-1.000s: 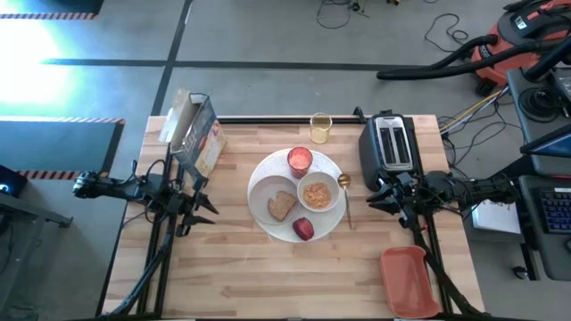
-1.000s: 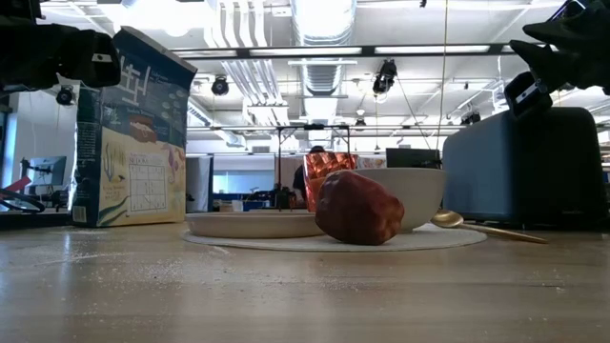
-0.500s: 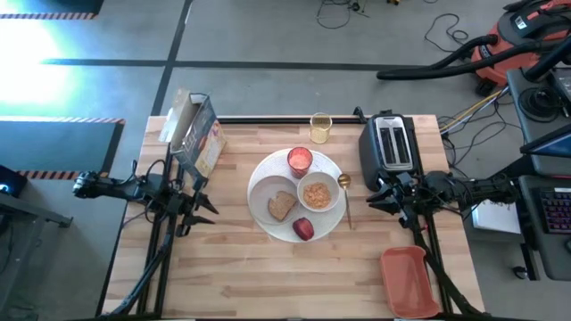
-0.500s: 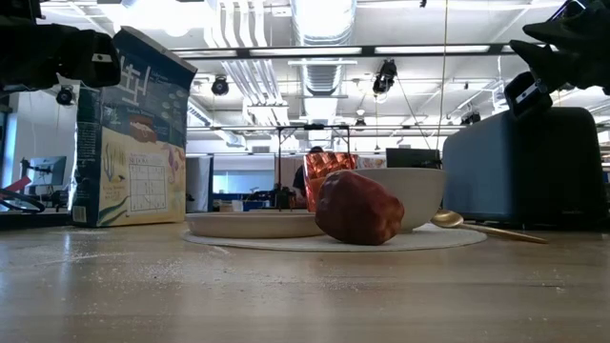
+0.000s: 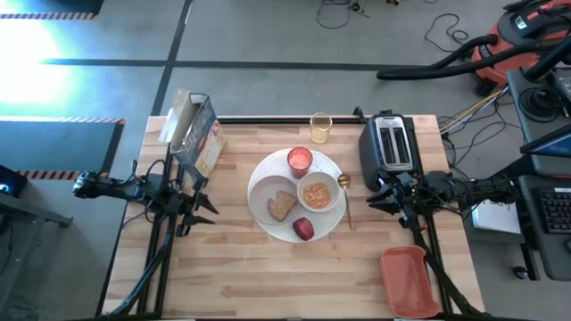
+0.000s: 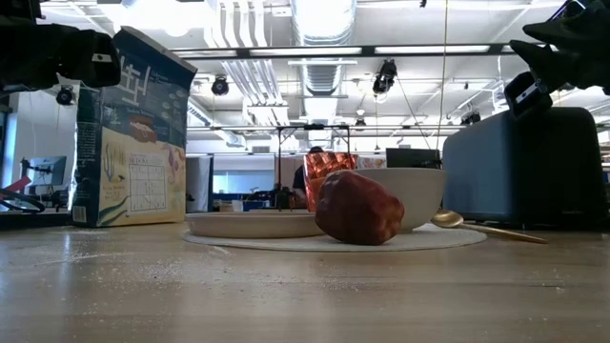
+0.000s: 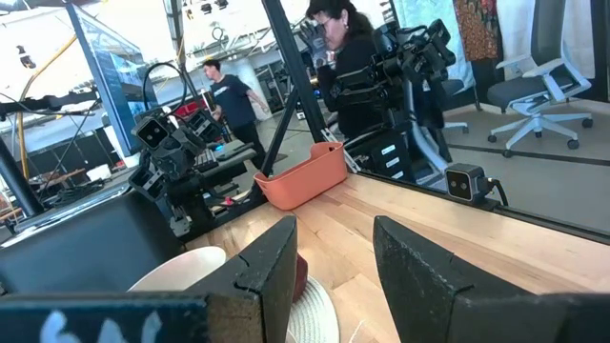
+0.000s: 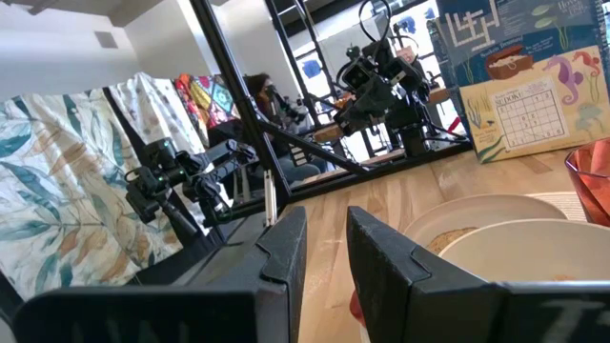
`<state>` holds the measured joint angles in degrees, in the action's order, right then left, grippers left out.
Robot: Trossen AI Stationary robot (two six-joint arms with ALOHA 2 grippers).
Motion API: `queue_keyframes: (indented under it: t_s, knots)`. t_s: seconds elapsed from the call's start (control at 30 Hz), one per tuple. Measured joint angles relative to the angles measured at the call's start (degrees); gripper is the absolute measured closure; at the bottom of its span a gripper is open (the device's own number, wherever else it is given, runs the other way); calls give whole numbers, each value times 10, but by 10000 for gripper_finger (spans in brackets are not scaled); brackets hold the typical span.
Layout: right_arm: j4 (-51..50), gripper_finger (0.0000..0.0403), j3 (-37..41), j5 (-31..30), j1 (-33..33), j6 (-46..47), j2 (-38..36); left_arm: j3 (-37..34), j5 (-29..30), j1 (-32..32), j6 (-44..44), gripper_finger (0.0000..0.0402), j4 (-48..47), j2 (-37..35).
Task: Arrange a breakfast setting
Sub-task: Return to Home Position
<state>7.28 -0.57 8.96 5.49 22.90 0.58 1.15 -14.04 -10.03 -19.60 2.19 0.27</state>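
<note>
Red fruit sits at the near edge of a round white mat on the wooden table, just in front of a plate bearing toast, with a bowl beside it and a gold spoon along the mat's right rim. Behind them a red cup stands at the mat's far edge, and a glass farther back, off the mat. The left gripper hovers well clear on the left, fingers apart and empty, while the right gripper hangs just right of the spoon, near the toaster, fingers narrowly parted and holding nothing.
</note>
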Motion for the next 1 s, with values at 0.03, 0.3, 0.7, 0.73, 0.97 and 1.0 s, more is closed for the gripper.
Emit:
queue_keyframes:
  t_s: [0.03, 0.3, 0.7, 0.73, 0.97, 1.0]
  knots:
    - [0, 335, 0, 0, 0, 0, 0, 0, 0, 0, 0, 277, 0, 0]
    - [0, 335, 0, 0, 0, 0, 0, 0, 0, 0, 0, 277, 0, 0]
    - [0, 335, 0, 0, 0, 0, 0, 0, 0, 0, 0, 277, 0, 0]
    - [0, 335, 0, 0, 0, 0, 0, 0, 0, 0, 0, 277, 0, 0]
    - [0, 335, 0, 0, 0, 0, 0, 0, 0, 0, 0, 277, 0, 0]
    - [0, 335, 0, 0, 0, 0, 0, 0, 0, 0, 0, 277, 0, 0]
